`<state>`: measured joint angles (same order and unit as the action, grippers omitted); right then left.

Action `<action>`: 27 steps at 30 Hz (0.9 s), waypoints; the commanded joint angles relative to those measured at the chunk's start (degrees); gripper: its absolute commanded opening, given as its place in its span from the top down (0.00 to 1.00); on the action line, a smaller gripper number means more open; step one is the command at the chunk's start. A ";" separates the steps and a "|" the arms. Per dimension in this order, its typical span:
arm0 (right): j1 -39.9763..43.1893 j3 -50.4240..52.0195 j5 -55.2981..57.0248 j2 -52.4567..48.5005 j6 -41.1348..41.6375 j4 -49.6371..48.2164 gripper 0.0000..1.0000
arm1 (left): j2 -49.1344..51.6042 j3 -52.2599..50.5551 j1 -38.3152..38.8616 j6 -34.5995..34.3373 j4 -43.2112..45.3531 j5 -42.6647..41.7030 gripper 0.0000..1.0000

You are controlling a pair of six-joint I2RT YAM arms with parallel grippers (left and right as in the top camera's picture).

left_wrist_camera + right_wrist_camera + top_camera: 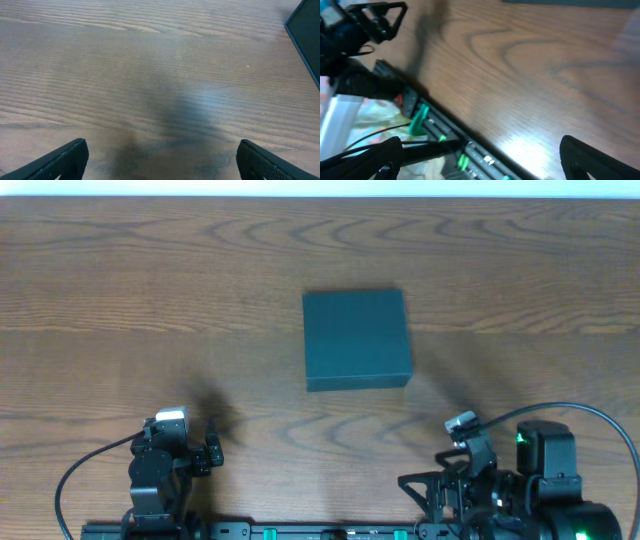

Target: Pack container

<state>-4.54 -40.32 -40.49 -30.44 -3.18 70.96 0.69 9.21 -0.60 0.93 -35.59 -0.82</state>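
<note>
The container (357, 339) is a dark teal square box, lid shut, lying flat on the wooden table a little right of centre. Its corner shows at the top right of the left wrist view (306, 35), and its edge shows as a dark strip at the top of the right wrist view (570, 2). My left gripper (160, 160) is open and empty over bare wood near the front left edge (212, 448). My right gripper (480, 160) is open and empty, tilted at the front right edge of the table (440, 485). No snack packets are in view.
A black mounting rail with green clips (440, 130) runs along the table's front edge. The left arm's base (355, 30) shows in the right wrist view. A cable (590, 415) loops by the right arm.
</note>
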 commanded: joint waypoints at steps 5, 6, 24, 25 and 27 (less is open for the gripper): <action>-7.65 5.29 9.16 8.90 -4.79 -15.23 0.01 | -0.44 -0.42 -0.13 0.39 -0.35 1.42 0.05; -8.17 6.51 10.99 9.86 -4.79 -16.98 0.01 | -0.44 -0.42 -0.13 0.37 -0.35 1.42 0.05; -13.53 30.47 24.04 29.62 -6.10 -27.43 0.01 | -0.44 -0.42 -0.13 0.37 -0.35 1.42 0.04; -13.62 30.49 24.28 30.21 -6.12 -27.47 0.01 | -0.44 -0.42 -0.13 0.37 -0.35 1.44 0.05; -13.90 30.49 24.20 30.16 -6.10 -27.45 0.01 | -0.44 -0.42 -0.13 0.39 -0.35 1.42 0.05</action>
<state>-17.67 -10.02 -17.28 -0.95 -8.23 43.57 0.69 9.21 -0.60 0.95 -35.73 -0.80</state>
